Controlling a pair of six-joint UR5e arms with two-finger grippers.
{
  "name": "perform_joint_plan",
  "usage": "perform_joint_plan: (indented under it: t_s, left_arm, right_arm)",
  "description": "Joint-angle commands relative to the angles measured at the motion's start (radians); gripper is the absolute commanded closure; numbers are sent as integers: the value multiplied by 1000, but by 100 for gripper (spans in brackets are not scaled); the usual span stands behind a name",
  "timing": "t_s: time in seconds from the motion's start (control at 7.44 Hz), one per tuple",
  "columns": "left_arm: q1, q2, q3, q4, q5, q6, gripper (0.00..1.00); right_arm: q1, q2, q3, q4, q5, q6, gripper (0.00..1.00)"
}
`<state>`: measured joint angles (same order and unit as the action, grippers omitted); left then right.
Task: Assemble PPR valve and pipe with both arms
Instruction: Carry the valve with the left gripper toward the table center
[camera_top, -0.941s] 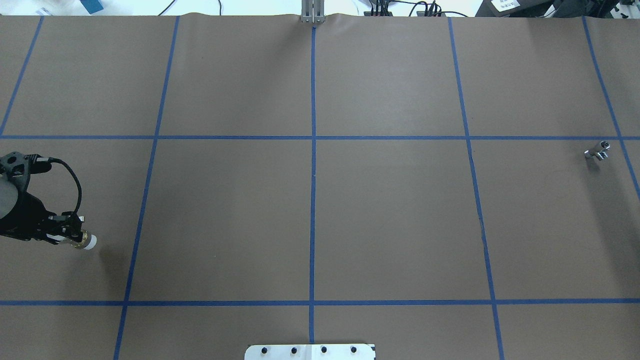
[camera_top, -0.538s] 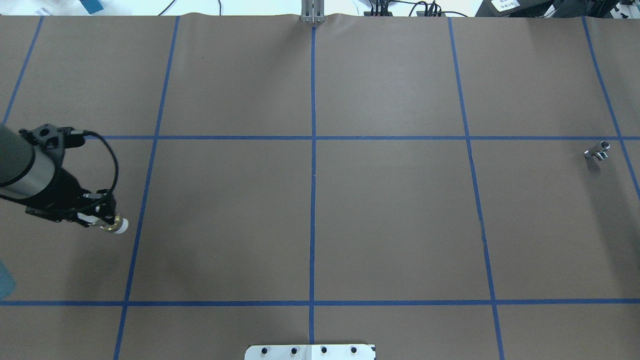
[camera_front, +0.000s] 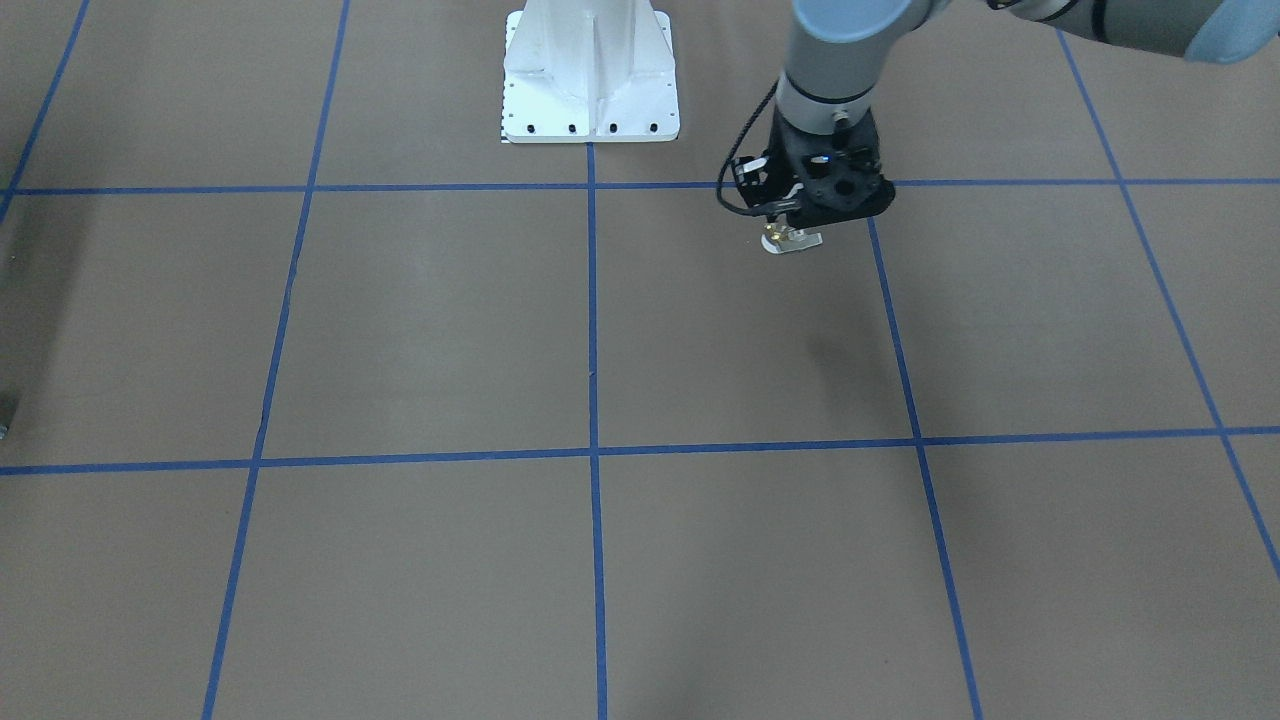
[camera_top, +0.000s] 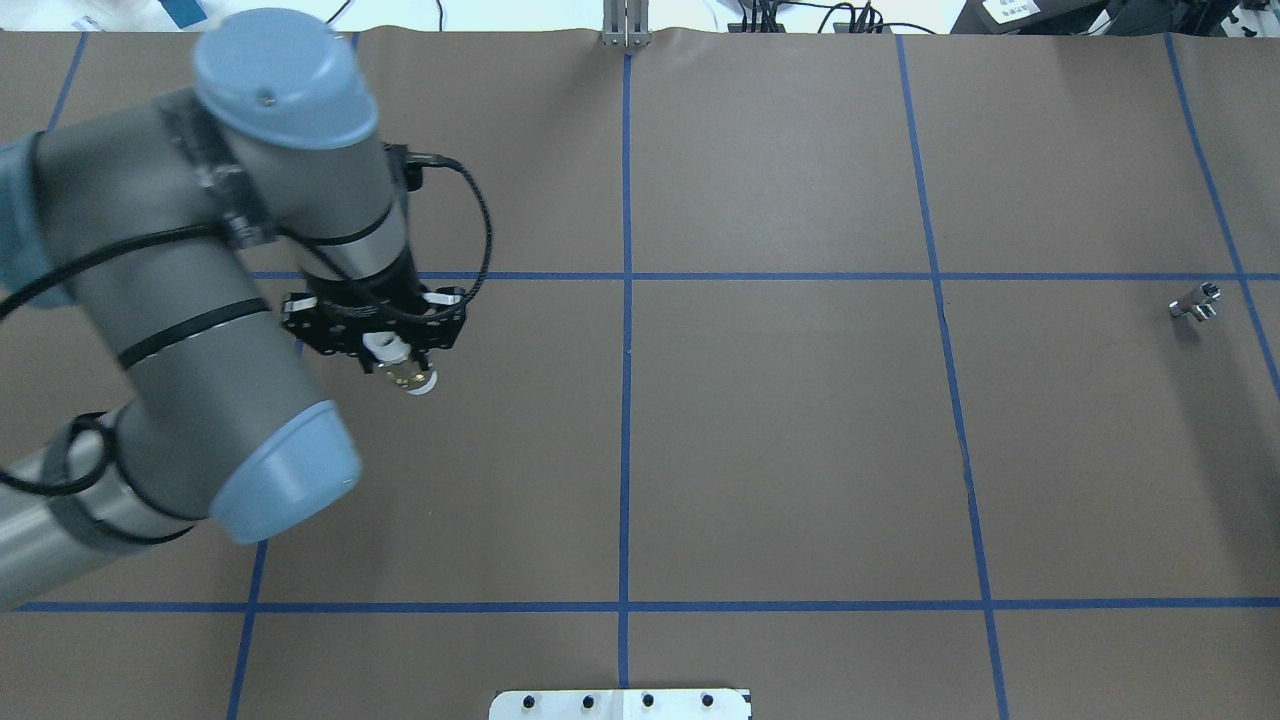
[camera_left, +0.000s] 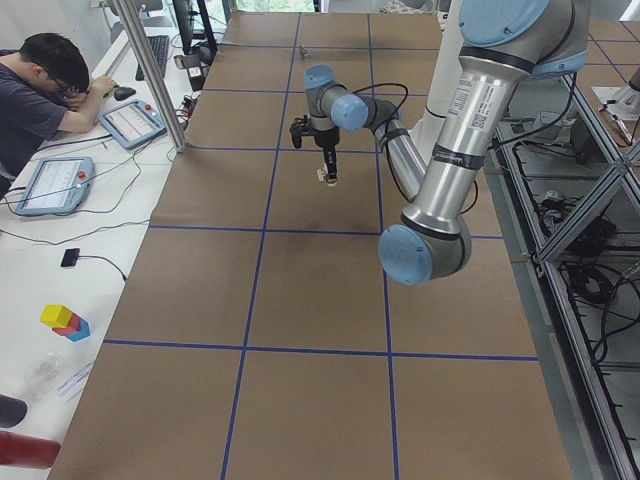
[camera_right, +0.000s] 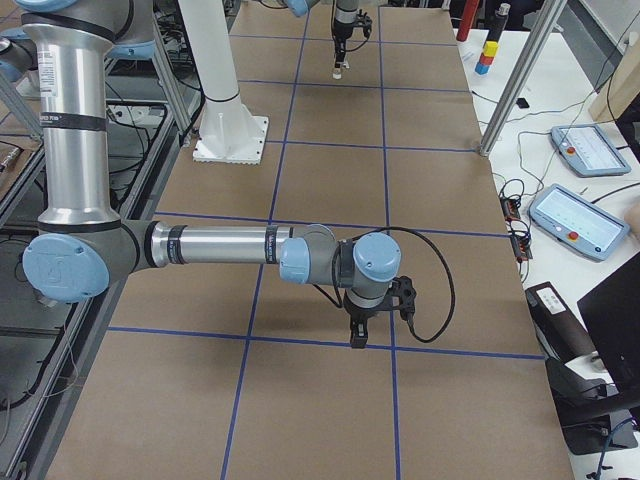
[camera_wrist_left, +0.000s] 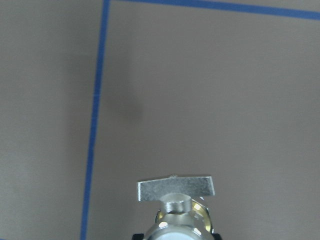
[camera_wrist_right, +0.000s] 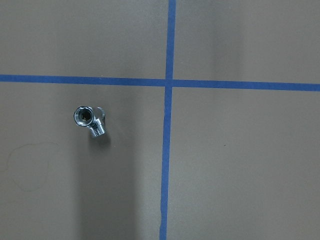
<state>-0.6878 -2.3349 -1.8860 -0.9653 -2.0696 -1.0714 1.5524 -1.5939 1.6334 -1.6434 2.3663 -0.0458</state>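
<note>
**Operator:** What does the camera facing you show?

**Robot:** My left gripper (camera_front: 792, 222) is clenched on the PPR valve (camera_front: 790, 241). I hold it off the brown paper (camera_front: 400, 320), and its shadow falls apart from it on the sheet. Blue tape (camera_front: 592, 330) rules the paper into squares. My white pedestal (camera_front: 590, 75) stands at the top of that view.

**Operator:** And from overhead?

**Robot:** My left arm (camera_top: 200, 330) comes in from the left, and the valve's white collar pokes out below my fingers. The pipe (camera_top: 1195, 300) lies well apart from it, at the right side. It rests on the paper just beside a tape line.

**Operator:** The end on your left?

**Robot:** A man (camera_left: 40, 95) leans over a white desk (camera_left: 30, 260) that runs alongside my table. Two tablets (camera_left: 55, 185) lie near him, and coloured blocks (camera_left: 65, 320) sit closer to the camera.

**Operator:** The other end?

**Robot:** My right arm (camera_right: 210, 245) stretches low over the paper, and my right gripper (camera_right: 357, 340) points down. I cannot tell whether it is open or closed.

**Operator:** Your left wrist?

**Robot:** The valve sits at the bottom edge with its flat handle tab lying crosswise. Beyond it are paper and two tape strips.

**Operator:** Your right wrist?

**Robot:** The pipe lies on the paper left of a tape crossing, below the horizontal strip. Its shadow is beside it.
</note>
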Motion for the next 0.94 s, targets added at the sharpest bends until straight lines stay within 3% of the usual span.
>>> perform_joint_plan:
  t_s: [0.0, 0.27, 0.4, 0.81]
  left_arm:
    - [16, -246, 358, -101, 8, 1, 100]
    - [36, -277, 540, -301, 9, 1, 100]
    - [51, -306, 603, -337, 11, 1, 100]
    - [100, -328, 651, -377, 104, 48, 100]
  right_arm:
    - [0, -1, 5, 1, 5, 0, 0]
    - [0, -1, 11, 1, 5, 3, 0]
    - [0, -1, 9, -1, 8, 3, 0]
    - [0, 3, 8, -1, 25, 3, 0]
